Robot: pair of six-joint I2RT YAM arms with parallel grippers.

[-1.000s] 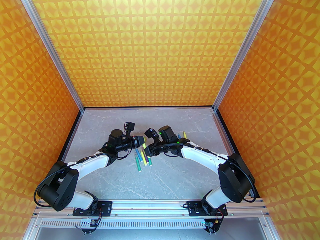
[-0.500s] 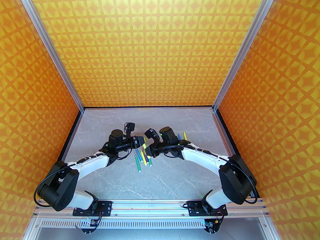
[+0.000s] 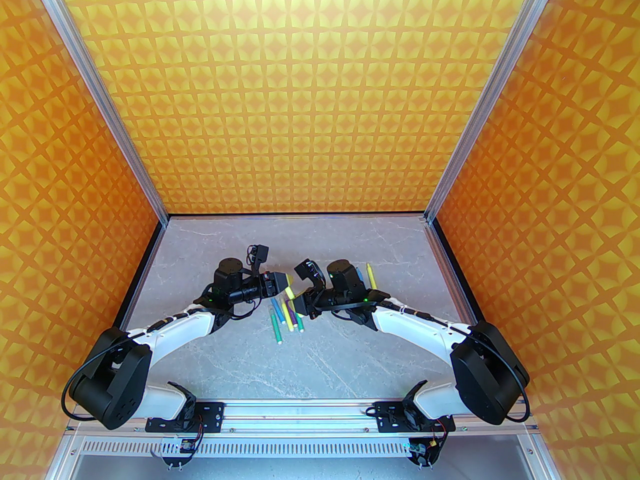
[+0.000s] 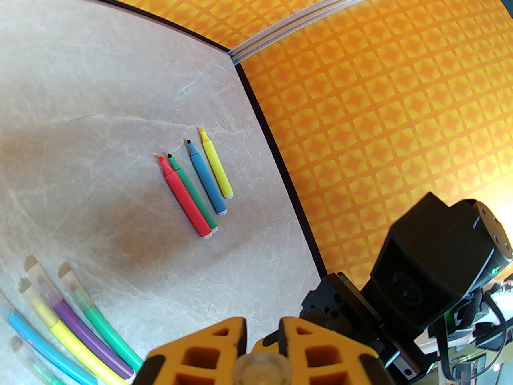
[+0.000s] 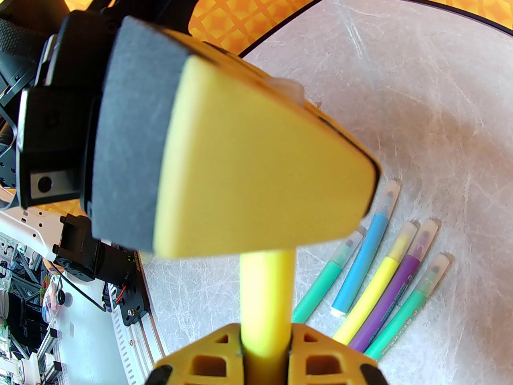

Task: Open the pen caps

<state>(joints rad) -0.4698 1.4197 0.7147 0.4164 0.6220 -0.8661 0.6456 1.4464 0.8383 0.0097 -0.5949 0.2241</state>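
A yellow pen [image 3: 291,294] hangs in the air between my two grippers, above the table's middle. My right gripper [image 5: 264,333] is shut on its yellow barrel [image 5: 266,287]. My left gripper [image 4: 262,327] is shut on the translucent whitish pen cap [image 4: 260,369] at the pen's other end. In the right wrist view the left gripper's broad yellow finger [image 5: 260,155] hides the joint between cap and barrel. From above, the left gripper [image 3: 286,280] and right gripper [image 3: 300,307] nearly meet tip to tip.
Several capped pens [image 5: 380,287], green, blue, yellow and purple, lie side by side on the marble table [image 3: 320,363] under the grippers. Several uncapped pens [image 4: 196,191], red, green, blue and yellow, lie further right, near the right wall [image 4: 380,114].
My right gripper has closed on the yellow pen's barrel. The right arm's wrist and elbow have swung to the right, and the left arm has drawn slightly to the left.
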